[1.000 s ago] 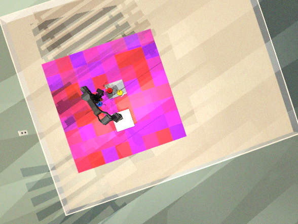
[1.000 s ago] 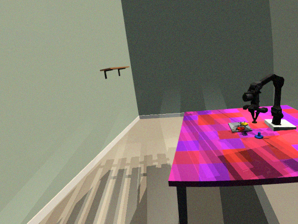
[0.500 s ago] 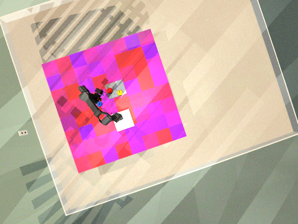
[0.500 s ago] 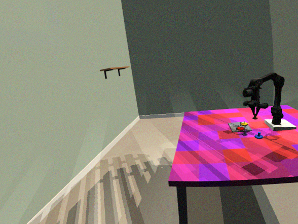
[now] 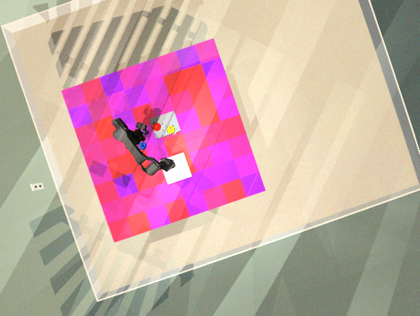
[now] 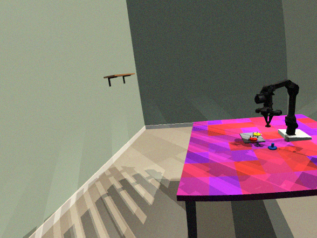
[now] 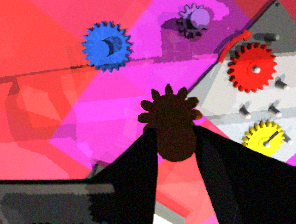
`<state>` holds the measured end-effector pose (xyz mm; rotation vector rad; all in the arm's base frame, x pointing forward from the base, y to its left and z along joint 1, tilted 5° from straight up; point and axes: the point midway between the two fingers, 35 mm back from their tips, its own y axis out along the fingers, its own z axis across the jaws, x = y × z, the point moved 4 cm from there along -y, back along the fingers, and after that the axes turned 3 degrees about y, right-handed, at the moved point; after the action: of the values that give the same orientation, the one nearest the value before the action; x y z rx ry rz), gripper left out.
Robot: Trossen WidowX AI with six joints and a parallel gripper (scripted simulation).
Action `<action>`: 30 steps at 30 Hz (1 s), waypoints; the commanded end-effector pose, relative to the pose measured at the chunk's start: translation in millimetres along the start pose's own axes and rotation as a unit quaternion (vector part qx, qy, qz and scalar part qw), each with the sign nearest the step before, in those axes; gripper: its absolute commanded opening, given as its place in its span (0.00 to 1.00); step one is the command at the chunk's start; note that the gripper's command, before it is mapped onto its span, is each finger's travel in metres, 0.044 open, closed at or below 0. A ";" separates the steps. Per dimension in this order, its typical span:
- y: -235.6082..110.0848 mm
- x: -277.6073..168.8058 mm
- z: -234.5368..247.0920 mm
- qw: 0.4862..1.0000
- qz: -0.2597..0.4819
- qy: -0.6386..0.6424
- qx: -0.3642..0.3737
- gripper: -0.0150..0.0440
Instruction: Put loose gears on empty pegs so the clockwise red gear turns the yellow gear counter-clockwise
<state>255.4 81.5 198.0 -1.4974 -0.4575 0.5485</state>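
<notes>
My gripper [image 6: 267, 124] [image 7: 174, 134] is shut on a dark brown-orange gear [image 7: 170, 106], held by its knob above the table beside the board. A blue gear [image 5: 142, 146] [image 6: 272, 147] [image 7: 111, 41] stands on the table, knob up. A small purple gear [image 7: 193, 20] stands in shadow between it and the board. The grey board [image 5: 166, 119] [image 6: 245, 137] [image 7: 209, 101] bears the red gear [image 5: 158, 126] [image 6: 253, 139] [image 7: 244, 66] and the yellow gear [image 5: 172, 129] [image 6: 257, 134] [image 7: 260, 136]. Several empty pegs show near them in the wrist view. My fingers partly hide the yellow gear there.
The red arrow [image 7: 228, 46] curves beside the red gear. The arm's white base plate [image 5: 182, 171] [image 6: 295, 137] stands on the patchwork table [image 5: 228, 150] [image 6: 221, 186]. Striped shadows cross the table and board. A wall shelf [image 6: 119, 75] is far from the arm.
</notes>
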 end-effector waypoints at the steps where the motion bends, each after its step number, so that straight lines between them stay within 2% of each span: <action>1: 3.5 2.9 -8.3 1.000 -0.001 0.000 0.001 0.25; 30: 37.9 8.2 -84.6 1.000 -0.002 -0.002 -0.004 0.25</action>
<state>306.1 25.0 160.9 -1.4990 -0.4607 0.5422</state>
